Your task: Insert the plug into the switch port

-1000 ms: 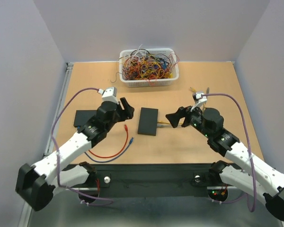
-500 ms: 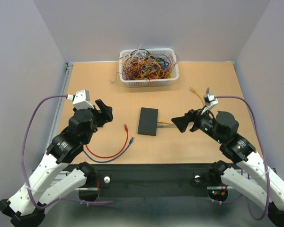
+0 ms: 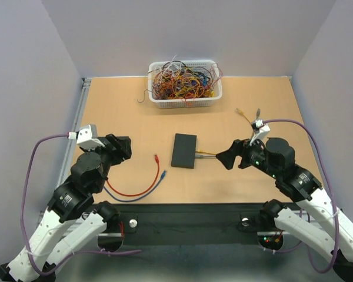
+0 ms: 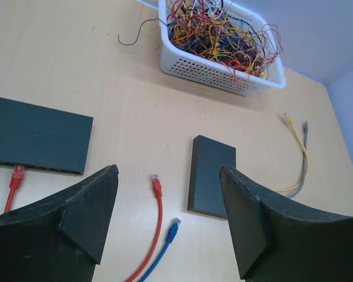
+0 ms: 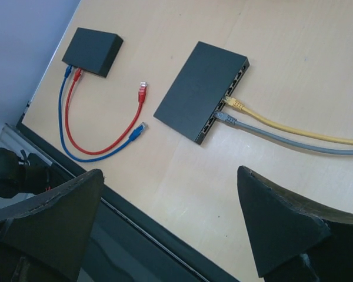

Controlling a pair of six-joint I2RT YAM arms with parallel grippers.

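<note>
Black and flat, the switch (image 3: 184, 151) lies at the middle of the tabletop (image 3: 265, 94), and the switch port (image 5: 226, 101) row runs along its long side facing the tabletop's right edge. Two openings in that row are filled. The yellow plug (image 5: 235, 105) sits in one and a grey plug (image 5: 226, 118) in the opening just beside it, on the side toward the near edge. The right tool (image 3: 226, 157) hovers near those two plugs, clear of the switch, with its fingers spread wide and nothing between them; its wrist view shows only bare wood and the table's dark front edge in the gap. The left tool (image 3: 120, 148) hangs toward the left edge, well apart from the switch, and it too is spread wide and holds nothing. A second black box (image 4: 35, 134) lies near the left edge, with a red cable (image 4: 159, 217) and a blue cable (image 4: 156, 258) plugged into its near side. Both cables loop along the near edge and end loose. The red plug (image 4: 156, 185) and the blue plug (image 4: 173, 225) lie on the wood between the second box and the switch, touching neither. A white basket (image 3: 185, 102) heaped with tangled coloured wires stands at the middle of the far edge.
</note>
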